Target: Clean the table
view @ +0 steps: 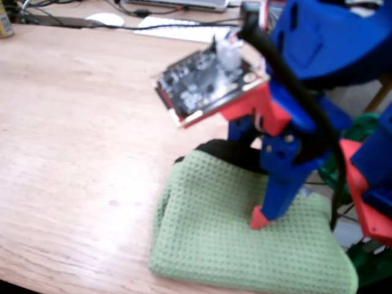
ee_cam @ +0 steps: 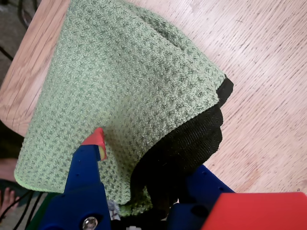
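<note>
A green waffle-weave cloth (view: 245,245) with a black layer (view: 226,152) under its far edge lies on the pale wooden table (view: 79,122), near the front right edge. My blue gripper (view: 260,215) reaches down onto it, its red-tipped finger (view: 258,218) pressing on the cloth's top. In the wrist view the red-tipped finger (ee_cam: 97,140) lies on the green cloth (ee_cam: 124,81), and the folded green and black edge (ee_cam: 192,139) runs between the jaws of the gripper (ee_cam: 148,160). The table (ee_cam: 268,72) shows bare to the right.
A white mouse (view: 104,19), a keyboard (view: 177,27) and cables lie along the table's far edge. The arm carries a circuit board (view: 208,82) and a black cable (view: 294,86). A green clamp (view: 367,128) sits at the right. The table edge (ee_cam: 21,72) runs beside the cloth.
</note>
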`<act>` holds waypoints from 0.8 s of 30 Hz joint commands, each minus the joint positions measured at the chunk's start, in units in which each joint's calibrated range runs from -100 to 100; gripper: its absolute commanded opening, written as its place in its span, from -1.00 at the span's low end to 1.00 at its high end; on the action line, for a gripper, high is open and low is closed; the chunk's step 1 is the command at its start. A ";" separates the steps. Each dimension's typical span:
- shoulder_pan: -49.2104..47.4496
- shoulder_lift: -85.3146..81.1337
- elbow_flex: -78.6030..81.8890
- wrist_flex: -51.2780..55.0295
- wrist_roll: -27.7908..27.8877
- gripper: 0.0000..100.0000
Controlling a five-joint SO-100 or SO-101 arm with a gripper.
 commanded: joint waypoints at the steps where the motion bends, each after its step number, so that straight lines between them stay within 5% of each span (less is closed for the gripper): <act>1: 0.42 -1.95 -0.68 0.44 0.29 -0.52; 20: 7.02 -4.18 -10.49 1.42 0.39 -0.52; 24: 8.37 -5.98 -10.49 1.51 4.84 -0.52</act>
